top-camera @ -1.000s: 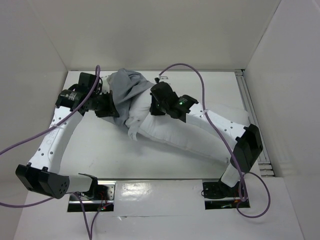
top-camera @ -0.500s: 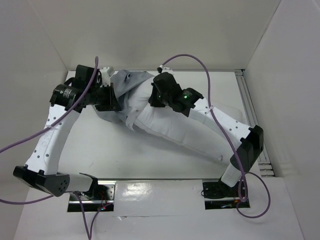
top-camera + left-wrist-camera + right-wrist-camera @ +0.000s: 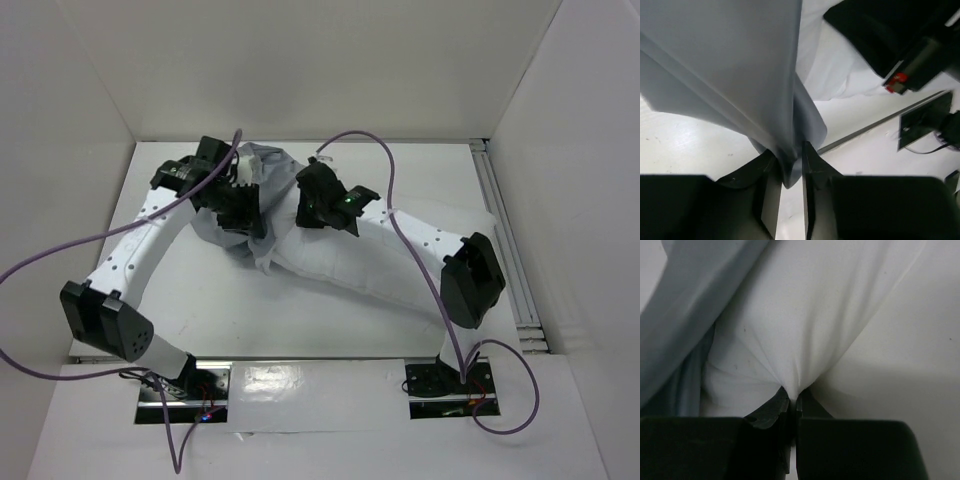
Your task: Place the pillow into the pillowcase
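Pillow [image 3: 345, 268] is seen as a plump white cushion with faint dark specks, laid on the table [image 3: 200, 300]. Long axis is run diagonally, one end near-right and the other far-left against the pillowcase [image 3: 268, 168], thin wrinkled grey cloth bunched at far centre. Left gripper [image 3: 789, 162] is opening around a pillowcase fold. Right gripper [image 3: 791, 399] is pinched tight on pillow fabric. How deep the pillow sits inside cannot be told.

Cannot tell how deep the pillow [image 3: 345, 268] reaches inside the pillowcase [image 3: 268, 168]. Cropped in both wrist views to mere folds of cloth.
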Robot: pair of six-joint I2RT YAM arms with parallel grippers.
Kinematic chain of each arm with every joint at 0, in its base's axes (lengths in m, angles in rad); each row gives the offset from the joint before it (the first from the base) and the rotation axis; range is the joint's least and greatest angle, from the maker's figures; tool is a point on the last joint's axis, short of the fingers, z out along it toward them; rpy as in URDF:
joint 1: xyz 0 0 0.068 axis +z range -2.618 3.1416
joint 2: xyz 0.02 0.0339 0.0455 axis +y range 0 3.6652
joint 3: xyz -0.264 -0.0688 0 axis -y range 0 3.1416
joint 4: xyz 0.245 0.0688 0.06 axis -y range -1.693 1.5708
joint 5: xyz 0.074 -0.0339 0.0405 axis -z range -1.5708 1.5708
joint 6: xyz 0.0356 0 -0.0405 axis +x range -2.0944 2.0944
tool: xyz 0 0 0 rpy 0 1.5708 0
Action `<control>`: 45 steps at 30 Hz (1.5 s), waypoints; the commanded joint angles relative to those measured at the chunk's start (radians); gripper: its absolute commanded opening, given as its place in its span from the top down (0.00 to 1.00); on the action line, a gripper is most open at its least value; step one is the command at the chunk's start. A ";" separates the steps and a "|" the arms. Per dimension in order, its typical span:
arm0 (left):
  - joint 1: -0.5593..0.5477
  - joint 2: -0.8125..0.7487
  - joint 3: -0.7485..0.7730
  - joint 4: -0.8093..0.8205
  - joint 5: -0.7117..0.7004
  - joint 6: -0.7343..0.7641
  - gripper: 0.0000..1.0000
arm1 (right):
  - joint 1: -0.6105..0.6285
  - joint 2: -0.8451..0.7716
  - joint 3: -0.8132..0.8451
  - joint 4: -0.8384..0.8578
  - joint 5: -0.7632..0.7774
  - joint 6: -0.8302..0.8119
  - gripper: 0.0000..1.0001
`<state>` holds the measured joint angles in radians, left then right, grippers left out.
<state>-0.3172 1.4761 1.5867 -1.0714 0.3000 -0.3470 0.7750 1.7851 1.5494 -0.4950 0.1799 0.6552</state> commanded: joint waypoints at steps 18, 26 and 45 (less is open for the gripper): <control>-0.088 0.274 0.205 0.074 -0.460 -0.078 0.30 | -0.034 -0.072 -0.126 0.107 0.003 0.009 1.00; -0.088 0.348 0.446 0.064 -0.251 -0.058 1.00 | -0.016 -0.092 -0.126 0.079 0.021 -0.009 1.00; -0.137 0.328 0.495 0.105 -0.102 -0.112 1.00 | -0.089 -0.141 -0.164 0.087 0.095 0.023 1.00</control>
<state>-0.4572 1.8866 2.1033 -0.9821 0.2638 -0.4515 0.7502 1.6852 1.4048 -0.4526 0.2058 0.6762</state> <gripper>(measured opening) 0.028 0.039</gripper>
